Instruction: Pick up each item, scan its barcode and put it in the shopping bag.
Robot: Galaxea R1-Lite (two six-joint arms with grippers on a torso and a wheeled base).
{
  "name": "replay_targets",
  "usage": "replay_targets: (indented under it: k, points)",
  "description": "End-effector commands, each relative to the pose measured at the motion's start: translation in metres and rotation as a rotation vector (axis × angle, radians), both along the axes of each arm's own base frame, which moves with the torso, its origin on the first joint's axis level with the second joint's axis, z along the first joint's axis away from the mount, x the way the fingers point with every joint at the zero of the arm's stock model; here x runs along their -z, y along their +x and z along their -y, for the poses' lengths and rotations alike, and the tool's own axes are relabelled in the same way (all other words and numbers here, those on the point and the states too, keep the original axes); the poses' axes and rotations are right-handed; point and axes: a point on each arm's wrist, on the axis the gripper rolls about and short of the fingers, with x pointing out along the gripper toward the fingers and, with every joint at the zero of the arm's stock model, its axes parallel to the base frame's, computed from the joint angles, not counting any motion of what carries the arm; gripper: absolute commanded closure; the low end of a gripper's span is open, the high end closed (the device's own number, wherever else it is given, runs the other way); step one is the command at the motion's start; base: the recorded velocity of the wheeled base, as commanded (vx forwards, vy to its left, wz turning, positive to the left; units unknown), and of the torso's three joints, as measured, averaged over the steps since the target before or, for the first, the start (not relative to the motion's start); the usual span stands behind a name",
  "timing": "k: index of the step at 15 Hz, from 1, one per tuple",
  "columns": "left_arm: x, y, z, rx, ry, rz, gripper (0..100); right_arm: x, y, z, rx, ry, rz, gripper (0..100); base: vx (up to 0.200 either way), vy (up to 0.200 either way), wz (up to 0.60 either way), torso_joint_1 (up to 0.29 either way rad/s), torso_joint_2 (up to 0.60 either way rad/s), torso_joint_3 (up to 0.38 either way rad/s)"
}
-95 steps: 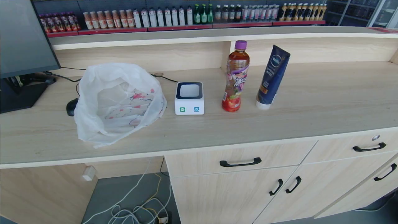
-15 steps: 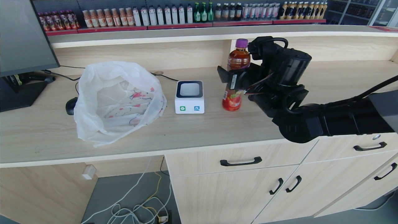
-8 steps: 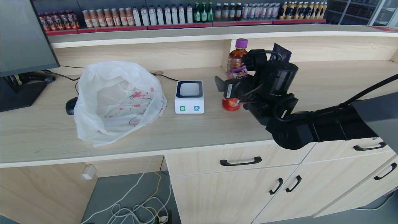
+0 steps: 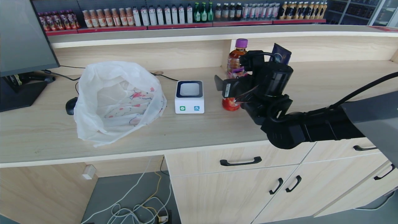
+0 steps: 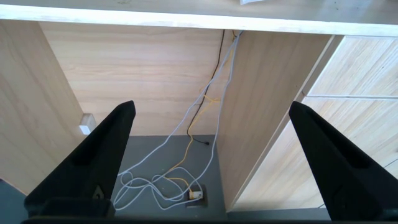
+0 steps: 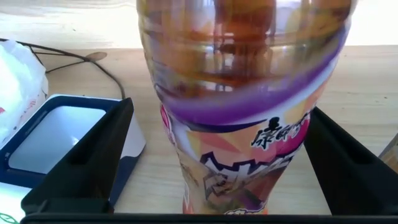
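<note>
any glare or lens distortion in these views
Head view: the counter's straight edges bow, a wide-lens effect, and the scanner's window shines pale. Right wrist view: bright highlights streak the bottle's clear plastic. Left wrist view: even light under the counter, no glare.

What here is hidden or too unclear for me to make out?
Bottle: in the head view, its middle is behind the right arm; the right wrist view's edges cut off its cap and base.
Dark blue tube: in the head view, all but its top is behind that arm.
Right claw: in the head view, its far finger is hidden by the wrist.
</note>
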Motion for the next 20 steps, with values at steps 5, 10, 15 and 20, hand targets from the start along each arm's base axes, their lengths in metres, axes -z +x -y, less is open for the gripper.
replay_targets:
  k: [5,10,15,20]
  points:
    - [0.0,0.0,0.0,-0.001,0.0,0.002,0,0.002,0.012,-0.007,0.0,0.008,0.021,0,0.0,0.0,0.0,0.0,0.0,0.0]
    - [0.0,0.0,0.0,0.0,0.0,0.0,0,0.003,0.012,-0.008,0.003,-0.002,0.023,100,0.0,0.0,0.0,0.0,0.0,0.0]
    - [0.0,0.0,0.0,0.0,0.0,0.0,0,0.001,0.012,-0.008,-0.001,0.003,0.027,100,0.0,0.0,0.0,0.0,0.0,0.0]
    - [0.0,0.0,0.0,0.0,0.0,0.0,0,-0.006,0.011,-0.007,-0.001,0.014,0.045,100,0.0,0.0,0.0,0.0,0.0,0.0]
